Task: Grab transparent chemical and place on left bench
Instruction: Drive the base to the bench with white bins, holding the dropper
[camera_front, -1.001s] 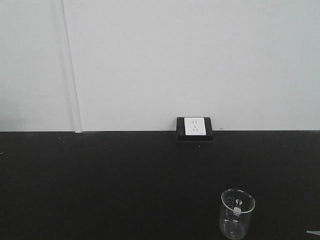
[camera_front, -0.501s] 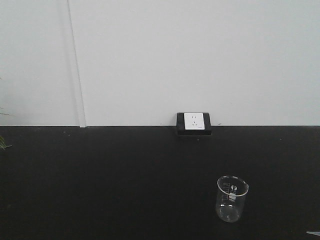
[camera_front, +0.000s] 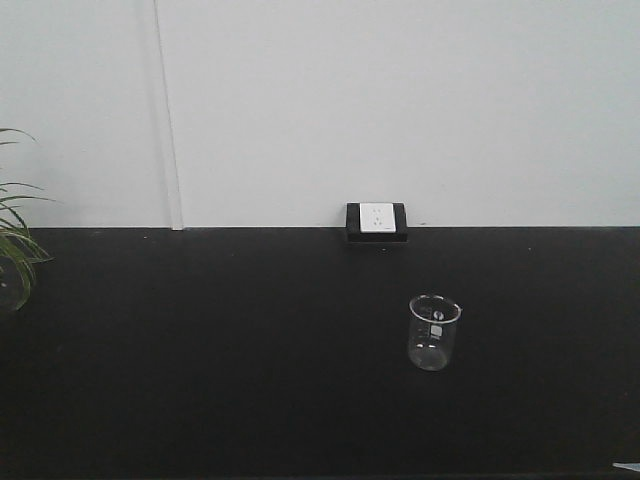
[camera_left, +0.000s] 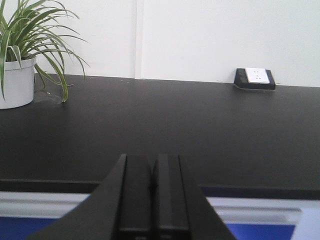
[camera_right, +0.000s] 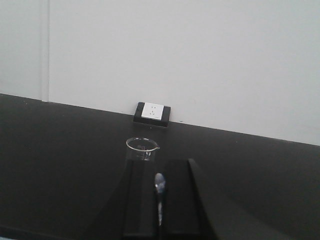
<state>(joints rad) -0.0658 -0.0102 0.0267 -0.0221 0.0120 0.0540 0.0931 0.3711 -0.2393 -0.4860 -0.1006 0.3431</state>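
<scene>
The transparent chemical (camera_front: 434, 335), a small clear beaker with a spout and white marks, stands upright on a black counter (camera_front: 200, 350), right of centre and in front of a white wall socket (camera_front: 376, 219). In the right wrist view the beaker (camera_right: 142, 150) stands just beyond my right gripper (camera_right: 160, 166), apart from it. That gripper is shut on a thin whitish dropper-like piece (camera_right: 159, 187) between its fingers. My left gripper (camera_left: 152, 161) is shut with nothing in it, pointing level toward the counter from in front of its front edge. The left bench is out of view.
A potted spider plant (camera_left: 30, 40) in a white pot stands at the counter's far left by the wall; its leaves (camera_front: 12, 250) reach into the front view. The socket box (camera_left: 255, 77) sits against the white wall. A whitish tip (camera_front: 625, 466) shows at the bottom right corner.
The view has drawn back from the counter. The beaker now looks smaller and higher in the frame, and the plant has come into sight at the left.
</scene>
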